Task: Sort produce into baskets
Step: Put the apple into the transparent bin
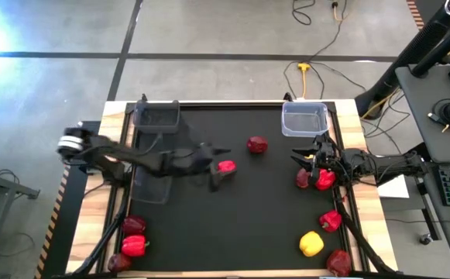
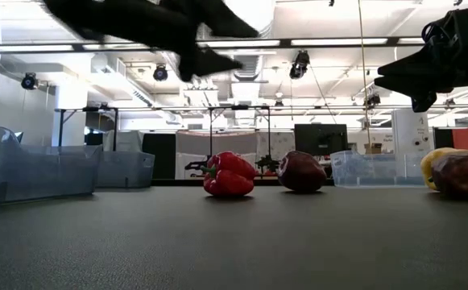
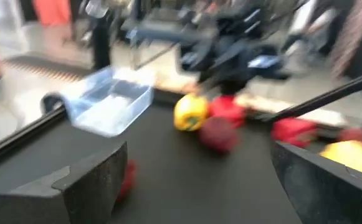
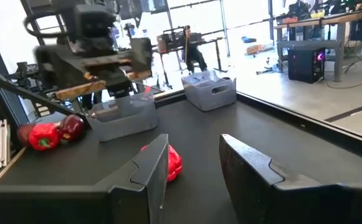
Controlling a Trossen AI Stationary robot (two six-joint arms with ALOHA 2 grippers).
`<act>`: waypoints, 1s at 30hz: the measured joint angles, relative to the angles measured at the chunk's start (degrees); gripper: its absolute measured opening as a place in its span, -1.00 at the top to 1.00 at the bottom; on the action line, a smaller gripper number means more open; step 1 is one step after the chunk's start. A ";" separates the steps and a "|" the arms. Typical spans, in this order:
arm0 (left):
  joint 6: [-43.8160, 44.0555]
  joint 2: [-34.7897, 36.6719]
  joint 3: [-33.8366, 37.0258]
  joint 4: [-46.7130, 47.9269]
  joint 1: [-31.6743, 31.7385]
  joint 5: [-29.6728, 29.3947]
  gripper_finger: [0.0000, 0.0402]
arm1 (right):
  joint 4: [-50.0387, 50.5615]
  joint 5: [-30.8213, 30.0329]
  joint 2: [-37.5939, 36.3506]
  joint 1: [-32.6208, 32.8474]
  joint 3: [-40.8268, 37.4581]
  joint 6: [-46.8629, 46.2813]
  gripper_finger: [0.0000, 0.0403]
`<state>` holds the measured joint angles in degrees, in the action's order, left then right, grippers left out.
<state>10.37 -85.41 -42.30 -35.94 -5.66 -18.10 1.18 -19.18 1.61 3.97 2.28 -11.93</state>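
Note:
My left gripper [image 1: 218, 167] is open and empty, up in the air over a red bell pepper [image 1: 227, 166] that sits on the black mat mid-table. The low view shows that gripper [image 2: 209, 56] well above the pepper [image 2: 229, 175]. A maroon fruit [image 1: 257, 145] sits just beyond the pepper. My right gripper [image 1: 304, 157] is open and empty, raised beside a maroon fruit [image 1: 302, 179] and a red pepper [image 1: 326, 180]. The clear bluish basket [image 1: 304, 118] stands at the far right. Two dark baskets stand at the left, one far [image 1: 156, 116] and one under my left arm [image 1: 151, 184].
More produce lies near the front right: a red pepper [image 1: 331, 221], a yellow pepper [image 1: 311, 244] and a dark red piece [image 1: 338, 262]. At the front left lie a maroon fruit [image 1: 134, 225], a red pepper [image 1: 134, 246] and another dark piece [image 1: 118, 263]. Bare mat lies in the middle front.

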 joint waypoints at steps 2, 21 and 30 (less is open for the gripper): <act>-0.48 3.74 4.55 -1.54 -2.74 -1.83 -0.88 | 0.04 0.18 0.02 0.01 0.00 0.01 0.33; 1.02 20.10 20.16 -3.58 -15.81 -9.89 -0.88 | -0.15 0.07 0.02 0.00 0.00 1.18 0.33; 0.77 14.85 19.42 -4.74 -15.03 -9.70 -0.88 | -12.53 1.47 0.55 0.00 -0.57 -7.23 0.33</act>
<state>11.14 -70.56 -22.88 -40.69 -20.70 -27.79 -11.36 -17.71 2.15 3.97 1.72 -19.15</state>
